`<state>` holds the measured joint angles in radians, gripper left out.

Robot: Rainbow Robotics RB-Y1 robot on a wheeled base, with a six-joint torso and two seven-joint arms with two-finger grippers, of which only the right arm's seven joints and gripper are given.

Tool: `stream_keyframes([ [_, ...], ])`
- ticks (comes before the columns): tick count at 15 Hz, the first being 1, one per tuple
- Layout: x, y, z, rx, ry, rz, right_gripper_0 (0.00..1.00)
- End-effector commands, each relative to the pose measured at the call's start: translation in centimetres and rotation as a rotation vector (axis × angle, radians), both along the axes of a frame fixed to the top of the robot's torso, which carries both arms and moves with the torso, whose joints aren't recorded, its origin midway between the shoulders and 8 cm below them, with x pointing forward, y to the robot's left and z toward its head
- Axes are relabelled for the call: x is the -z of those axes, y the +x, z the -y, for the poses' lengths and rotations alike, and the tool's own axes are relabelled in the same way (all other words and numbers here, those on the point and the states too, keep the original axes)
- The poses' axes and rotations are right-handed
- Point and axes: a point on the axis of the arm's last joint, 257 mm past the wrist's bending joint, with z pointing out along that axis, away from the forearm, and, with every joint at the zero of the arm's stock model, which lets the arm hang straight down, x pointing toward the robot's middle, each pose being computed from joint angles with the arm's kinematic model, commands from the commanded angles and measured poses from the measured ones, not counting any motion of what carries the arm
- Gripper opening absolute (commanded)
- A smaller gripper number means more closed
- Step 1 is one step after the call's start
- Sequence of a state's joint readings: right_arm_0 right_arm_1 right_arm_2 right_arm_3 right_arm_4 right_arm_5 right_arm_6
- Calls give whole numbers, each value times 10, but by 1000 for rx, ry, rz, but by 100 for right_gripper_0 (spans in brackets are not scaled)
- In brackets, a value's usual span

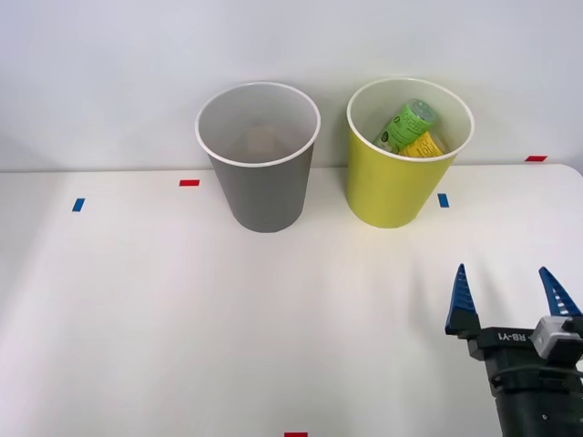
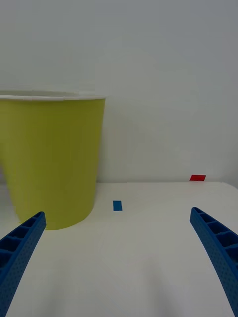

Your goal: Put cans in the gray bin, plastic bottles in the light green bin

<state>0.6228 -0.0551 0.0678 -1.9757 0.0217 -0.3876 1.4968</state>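
Note:
The gray bin (image 1: pixel 259 168) stands at the back of the white table, left of the light green bin (image 1: pixel 404 173) (image 2: pixel 52 158). Inside the light green bin lies a plastic bottle (image 1: pixel 408 123) with a bright green label, tilted against the wall, with a yellow item (image 1: pixel 422 146) beside it. The gray bin's inside looks whitish; I see something faint at its bottom but cannot tell what. My right gripper (image 1: pixel 510 291) (image 2: pixel 116 267) hovers open near the table's front right, in front of the light green bin, with nothing between its blue fingers (image 1: pixel 460 300).
Small tape marks lie on the table: blue (image 1: pixel 78 205) at left, red (image 1: pixel 189 183) beside the gray bin, blue (image 1: pixel 443 200) (image 2: pixel 117 205) right of the green bin, red (image 1: pixel 536 158) (image 2: pixel 197 178) at far right, red (image 1: pixel 295 434) at the front edge. A pale wall stands behind.

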Motion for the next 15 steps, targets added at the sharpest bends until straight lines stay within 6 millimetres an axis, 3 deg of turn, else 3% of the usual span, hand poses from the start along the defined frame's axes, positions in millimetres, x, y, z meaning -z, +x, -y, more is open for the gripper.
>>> stream_keyframes([
  [1, 14, -27, -8, -51, 65, -10, 100],
  [10, 50, -117, -19, -49, -39, -110, 100],
  [12, 58, -128, -21, -25, -119, -148, 100],
  [15, 81, -144, -41, -61, -158, -242, 100],
])
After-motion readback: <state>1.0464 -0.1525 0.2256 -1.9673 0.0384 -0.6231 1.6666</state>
